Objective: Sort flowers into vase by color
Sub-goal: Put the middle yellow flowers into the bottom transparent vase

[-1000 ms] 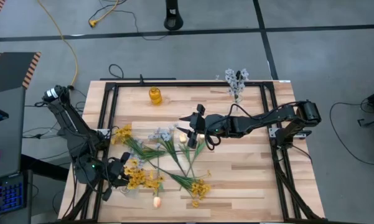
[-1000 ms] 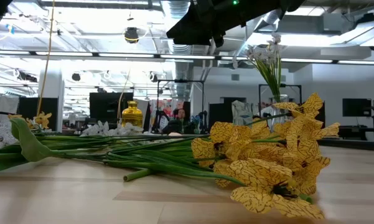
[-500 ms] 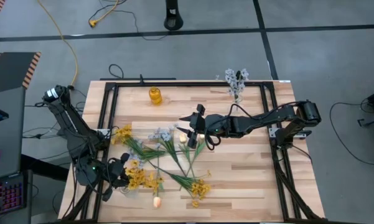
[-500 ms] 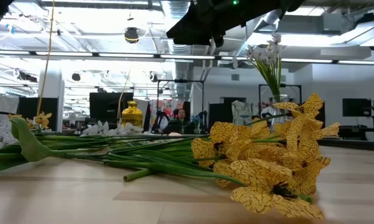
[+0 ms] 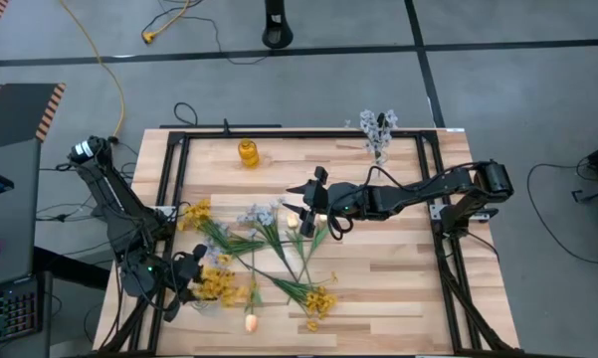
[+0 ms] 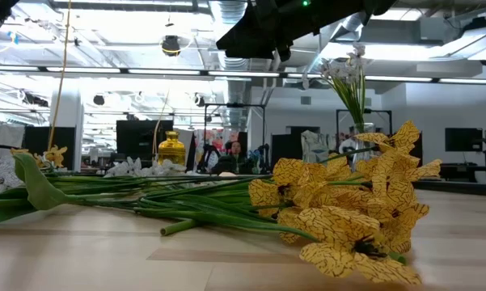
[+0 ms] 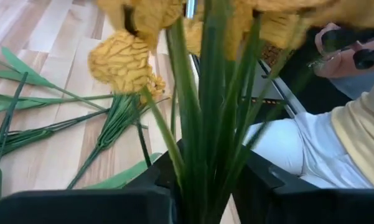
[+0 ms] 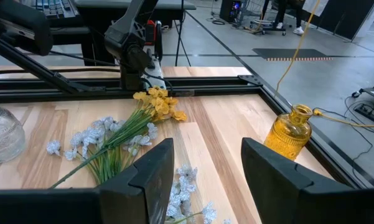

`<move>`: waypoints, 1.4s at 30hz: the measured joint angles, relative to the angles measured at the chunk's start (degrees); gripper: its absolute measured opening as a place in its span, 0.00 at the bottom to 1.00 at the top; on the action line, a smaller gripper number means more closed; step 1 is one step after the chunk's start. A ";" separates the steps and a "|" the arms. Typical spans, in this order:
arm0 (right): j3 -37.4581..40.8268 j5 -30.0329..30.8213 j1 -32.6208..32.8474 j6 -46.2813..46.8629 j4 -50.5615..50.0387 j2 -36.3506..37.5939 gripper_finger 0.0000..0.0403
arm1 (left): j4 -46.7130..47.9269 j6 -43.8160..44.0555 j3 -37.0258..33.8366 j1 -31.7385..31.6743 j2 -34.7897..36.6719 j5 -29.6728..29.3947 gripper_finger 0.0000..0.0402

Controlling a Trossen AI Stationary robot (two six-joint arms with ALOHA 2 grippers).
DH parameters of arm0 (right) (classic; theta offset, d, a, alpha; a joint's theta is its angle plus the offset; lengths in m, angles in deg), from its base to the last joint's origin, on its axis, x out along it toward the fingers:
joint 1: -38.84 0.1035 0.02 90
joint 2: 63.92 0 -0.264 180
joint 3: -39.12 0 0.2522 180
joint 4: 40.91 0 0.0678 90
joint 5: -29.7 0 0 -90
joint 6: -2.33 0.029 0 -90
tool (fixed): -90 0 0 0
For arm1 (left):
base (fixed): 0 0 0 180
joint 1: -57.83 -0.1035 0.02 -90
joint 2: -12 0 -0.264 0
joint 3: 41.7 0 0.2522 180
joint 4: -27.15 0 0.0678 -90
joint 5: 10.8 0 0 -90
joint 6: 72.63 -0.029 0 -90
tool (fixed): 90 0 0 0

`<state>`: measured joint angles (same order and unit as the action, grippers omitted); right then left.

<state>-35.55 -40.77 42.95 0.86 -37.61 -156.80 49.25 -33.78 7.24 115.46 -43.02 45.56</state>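
Observation:
A yellow flower sprig (image 5: 222, 284) sticks out of my left gripper (image 5: 187, 279) at the table's near left corner. More flowers lie flat on the wood: yellow clusters (image 5: 194, 212) (image 5: 319, 299), blue-white sprays (image 5: 260, 214) and peach buds (image 5: 249, 321) (image 5: 292, 221). An amber vase (image 5: 248, 152) and a clear vase holding blue-white flowers (image 5: 378, 134) stand at the far edge. My right gripper (image 5: 313, 189) hovers open above the table's middle, nothing between its fingers (image 8: 143, 174). My left gripper has the yellow sprig's bundle of green stems (image 7: 208, 137) between its two fingers (image 7: 165, 180), below the blossoms. The fingers come slanting down from the table's left, and the stems run along them. The blossoms (image 7: 121, 59) stand beyond the fingertips, toward the table's right.
A black frame (image 5: 169, 189) runs around the tabletop. The right wrist view shows a clear glass vessel (image 8: 1, 134) at its edge. A person's light trousers (image 7: 305, 149) and a hand (image 7: 336, 43) show beyond the table. Bare wood lies at the near right (image 5: 388, 288).
The yellow blossoms in front of my left gripper have shifted slightly. Both arms have kept their places.

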 joint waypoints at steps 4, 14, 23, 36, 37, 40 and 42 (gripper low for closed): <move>0.00 0.00 0.01 0.00 0.00 0.00 0.53 | 0.00 0.02 0.00 -0.01 0.02 1.32 0.28; 0.00 0.00 -0.01 0.00 0.02 0.00 0.53 | 0.00 5.04 0.00 -0.06 0.04 1.66 0.29; 0.00 -0.01 -0.01 0.00 0.04 0.00 0.53 | 0.00 5.84 0.00 -1.90 0.04 3.29 0.29; 0.00 0.00 -0.01 0.00 0.07 0.00 0.53 | 0.08 5.79 0.00 -2.54 0.04 3.74 0.30; 0.00 -0.01 0.00 0.01 0.07 0.00 0.53 | 0.09 6.63 0.00 -2.54 0.04 3.46 0.31; 0.00 0.00 -0.01 0.01 0.07 0.00 0.53 | 0.55 8.02 0.00 -2.56 0.04 3.01 0.35; 0.00 0.00 0.00 0.01 0.07 0.00 0.53 | 1.54 8.09 0.00 -2.56 0.05 3.20 0.39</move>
<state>-35.55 -40.77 42.95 0.87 -37.54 -156.80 50.79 -25.69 7.24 112.90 -42.97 48.75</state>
